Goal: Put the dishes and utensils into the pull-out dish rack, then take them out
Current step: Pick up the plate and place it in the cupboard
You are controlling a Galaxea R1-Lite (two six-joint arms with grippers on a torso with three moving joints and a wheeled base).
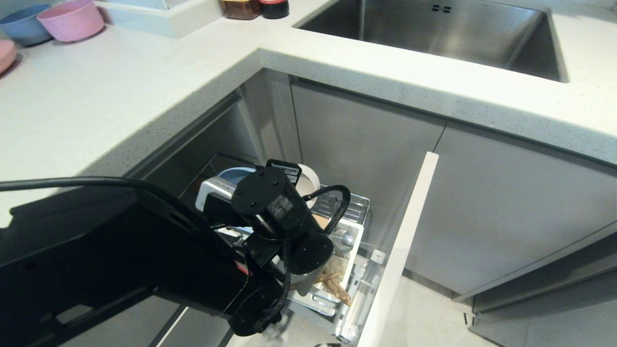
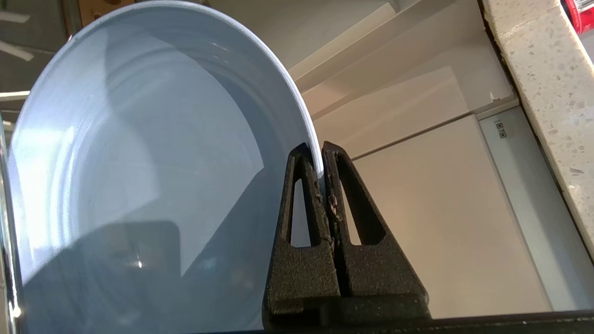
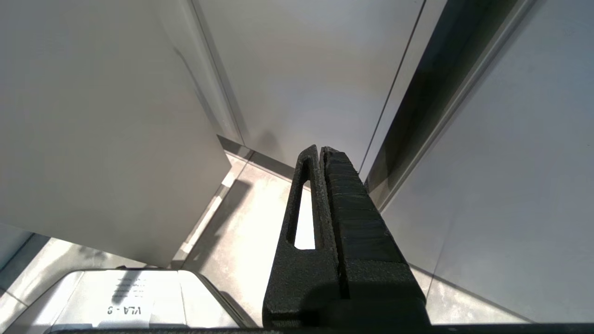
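Observation:
My left gripper [image 2: 315, 147] is shut on the rim of the large light-blue plate [image 2: 139, 139], which stands on edge. In the head view my left arm hangs over the pull-out dish rack [image 1: 359, 205]. It hides most of the plate [image 1: 236, 174]; only a strip of blue shows behind the wrist. The cream-white bowl [image 1: 309, 180] sits in the rack beside it. Wooden chopsticks [image 1: 337, 289] and what looks like the silver spoon [image 1: 343, 239] lie by the white utensil caddy [image 1: 355, 226]. The rack's pale front panel [image 1: 400, 250] stands pulled out. My right gripper [image 3: 320, 149] is shut and empty, parked low near the floor.
The speckled countertop [image 1: 120, 96] runs above the rack, with the steel sink [image 1: 434, 29] at the back right. A pink bowl [image 1: 72, 19], a blue bowl [image 1: 24, 24] and a pink plate [image 1: 5, 55] sit at the far left. Closed cabinet doors [image 1: 506, 202] flank the rack.

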